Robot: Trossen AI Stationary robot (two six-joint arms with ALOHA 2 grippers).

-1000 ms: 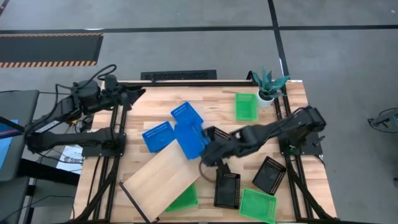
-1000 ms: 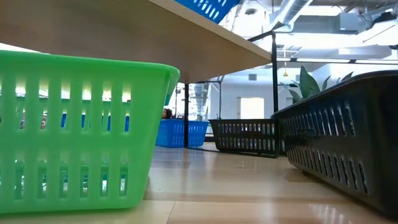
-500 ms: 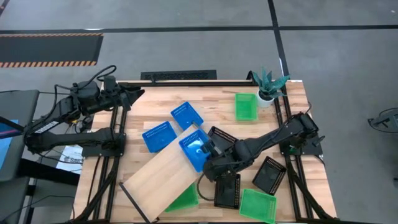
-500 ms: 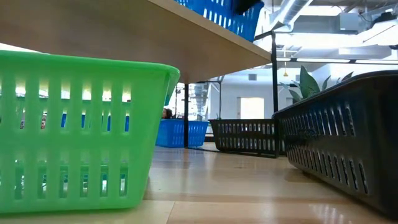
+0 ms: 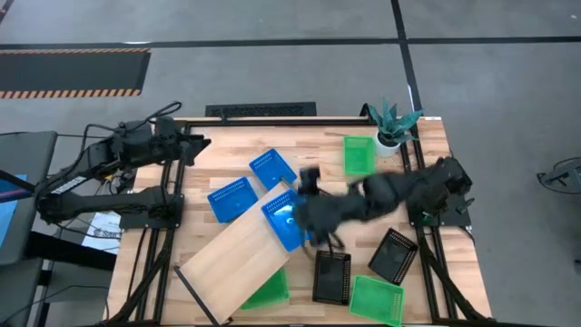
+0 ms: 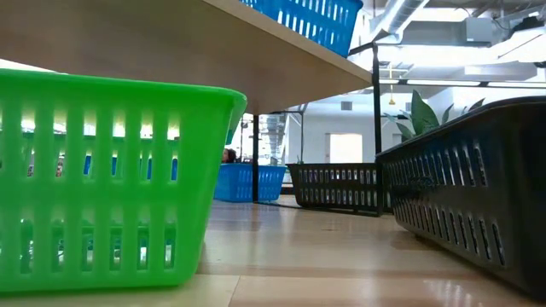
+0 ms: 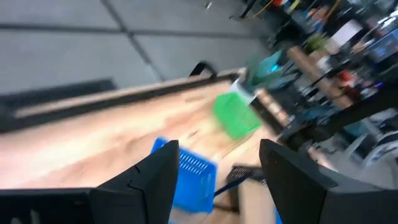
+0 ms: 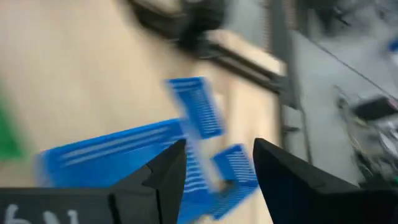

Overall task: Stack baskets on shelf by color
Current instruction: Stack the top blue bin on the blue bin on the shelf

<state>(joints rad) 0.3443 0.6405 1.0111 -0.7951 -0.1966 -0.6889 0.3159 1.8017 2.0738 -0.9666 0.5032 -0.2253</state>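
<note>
High view: a blue basket (image 5: 283,216) sits on the shelf's (image 5: 238,265) upper end at centre frame. Right gripper (image 5: 309,182) hovers just above it, jaws apart and empty. Left gripper (image 5: 201,143) waits upper left, jaws apart.

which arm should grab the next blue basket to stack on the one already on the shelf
Right, probably. The two loose blue baskets lie on the left arm's side, but the left gripper is open and empty near the table's back-left corner. The right gripper, also open, is nearer the back one, over the blue basket on the shelf.

A potted plant (image 5: 392,122) stands at the slatted tabletop's (image 5: 236,147) far corner.
</note>
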